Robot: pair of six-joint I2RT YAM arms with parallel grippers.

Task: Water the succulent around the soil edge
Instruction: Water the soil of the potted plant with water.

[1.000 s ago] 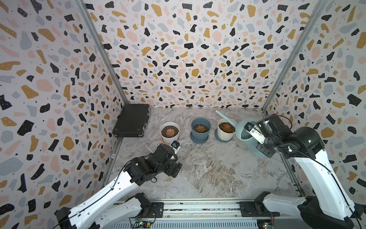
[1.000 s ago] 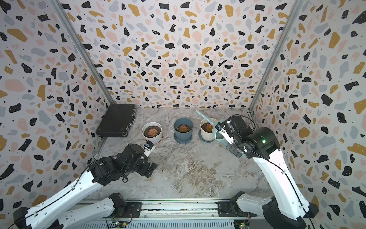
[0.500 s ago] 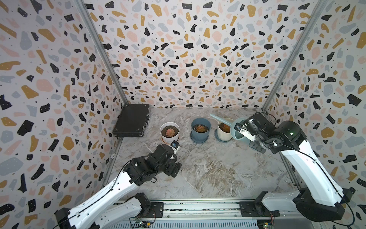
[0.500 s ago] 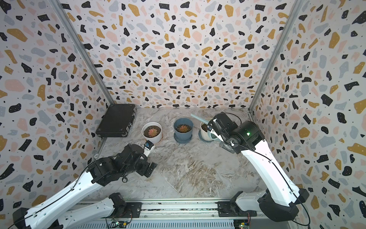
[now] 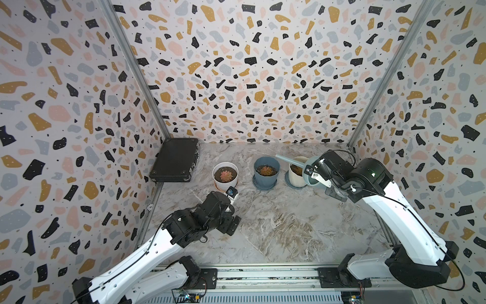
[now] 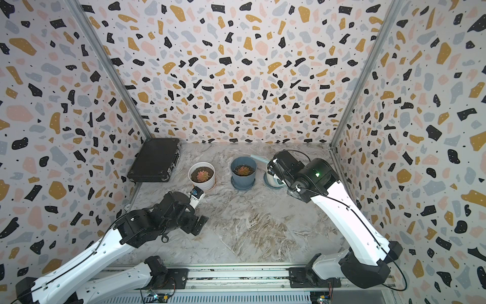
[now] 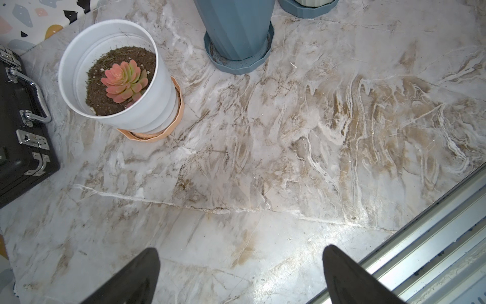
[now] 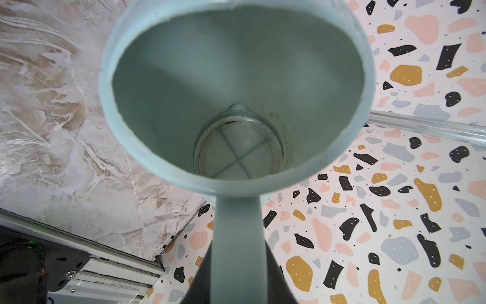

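The pale blue plastic watering can (image 5: 310, 175) is held by its flat handle (image 8: 238, 250) between the closed right fingers (image 8: 276, 279), spout beyond them over the cream pot (image 5: 295, 171). It is judged light, rigid, somewhat slippery. The left fingers (image 7: 352, 279) stand wide, empty.

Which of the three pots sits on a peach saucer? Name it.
The white pot, next to the black case, with the pink succulent. The blue pot stands on a blue saucer.
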